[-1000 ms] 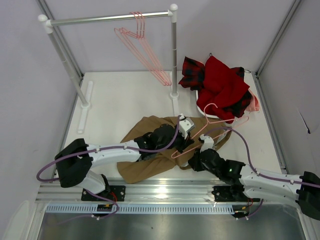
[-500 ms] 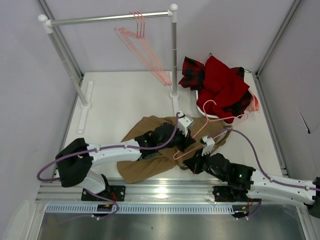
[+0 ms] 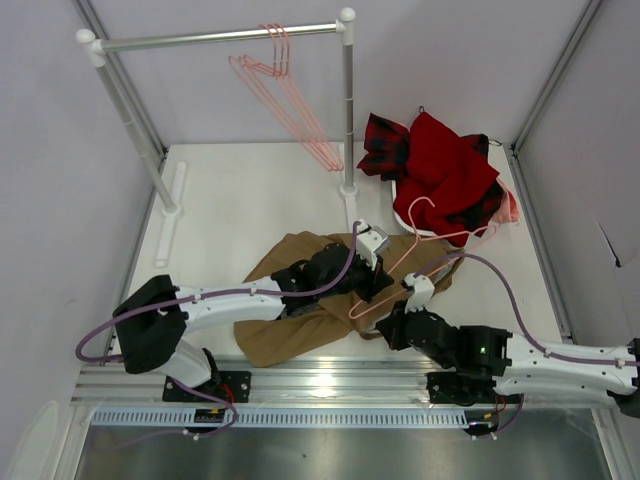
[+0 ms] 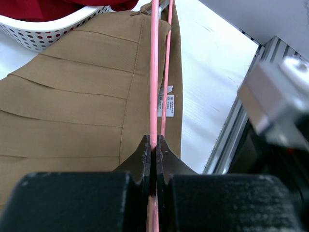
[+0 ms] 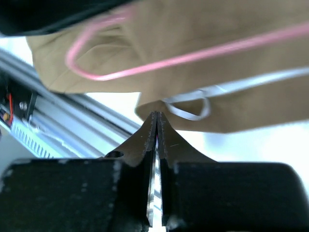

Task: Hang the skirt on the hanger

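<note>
The tan skirt (image 3: 290,305) lies crumpled on the white table in front of both arms. A pink hanger (image 3: 410,216) rests across it, hook pointing toward the basket. My left gripper (image 3: 378,283) is shut on one wire of the hanger (image 4: 154,72), and the skirt (image 4: 72,96) spreads out beyond its tips (image 4: 153,141). My right gripper (image 3: 394,322) is shut, its tips (image 5: 156,115) empty just over the skirt's (image 5: 203,29) near edge beside a white ribbon loop (image 5: 190,110). A rounded corner of the hanger (image 5: 96,75) lies on the cloth above it.
A clothes rail (image 3: 220,38) on white posts stands at the back with several spare pink hangers (image 3: 290,100). A white basket (image 4: 43,36) at the right holds a red garment (image 3: 445,165) and plaid cloth (image 3: 385,140). A metal rail (image 5: 63,111) runs along the table's near edge.
My right gripper closed from slightly open and shifted a little at the skirt's near edge. The hanger's hook end rose slightly toward the basket. The left gripper kept its hold.
</note>
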